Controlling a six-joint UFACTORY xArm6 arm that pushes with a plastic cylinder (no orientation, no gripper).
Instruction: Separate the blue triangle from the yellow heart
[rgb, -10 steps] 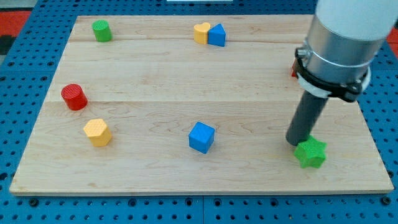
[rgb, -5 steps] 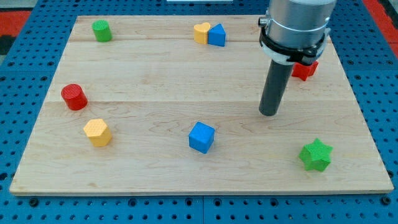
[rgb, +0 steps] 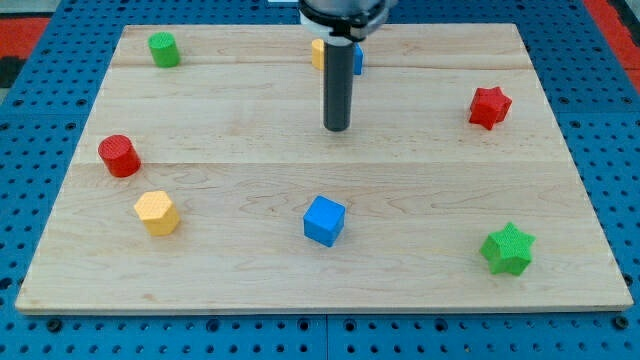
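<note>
Tip (rgb: 338, 128) down on bare table (rgb: 250, 110), just below the pair at the view's top. Yellow heart (rgb: 317, 52) and blue triangle (rgb: 357, 58) mostly hidden behind the rod, only slivers showing either side, contact impossible to judge. No tool here, just a plain rod. Blue cube (rgb: 324, 220) well below the tip.

The arm showed as a straight, dark grey rod, round in section and matt, with a faint paler sheen down one side. It ended in my tip (rgb: 337, 128), cut flat and blunt. At the frame's top centre, a wider black collar capped the rod, its lower rim rounded.
</note>
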